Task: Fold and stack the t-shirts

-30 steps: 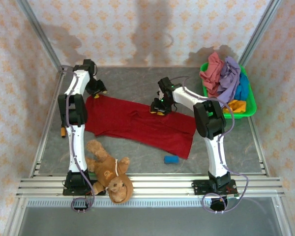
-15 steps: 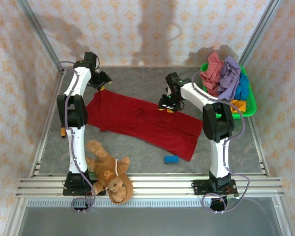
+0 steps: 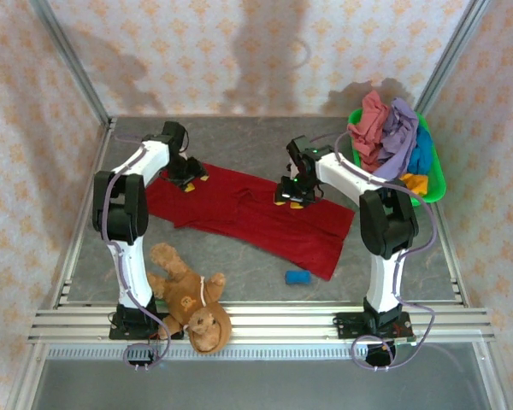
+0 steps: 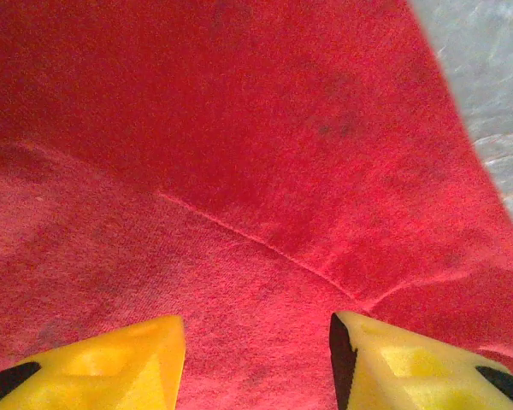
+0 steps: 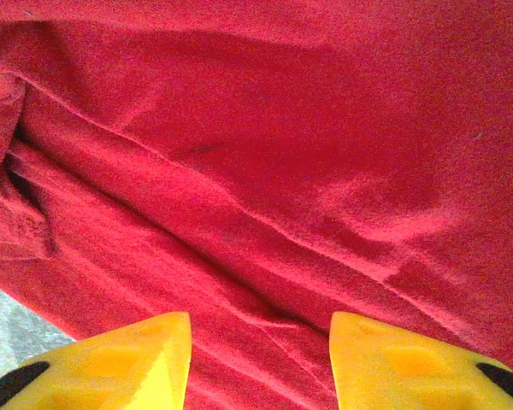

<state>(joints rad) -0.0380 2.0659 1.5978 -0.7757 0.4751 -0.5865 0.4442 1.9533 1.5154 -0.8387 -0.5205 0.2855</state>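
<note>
Ok, the step in hand looks like the first fold of the dark red t-shirt, which is spread flat mid-table, running far-left to near-right. Left gripper sits over its far-left corner, jaws about half parted with nothing between them. Its wrist view shows a seam below and the cloth edge, with bare table at upper right. Can't tell if the pads touch the cloth. Teddy bear lies by the left arm's base, near the shirt's near-left edge, so room is tight there. Right gripper is over the far edge mid-shirt, jaws likewise parted and empty above wrinkled cloth. My guess for the next move: both drop, pinch the far edge and carry it nearward. Small blue object lies just off the near-right corner. The far table strip is open. Green basket at far right holds the other t-shirts, piled.
</note>
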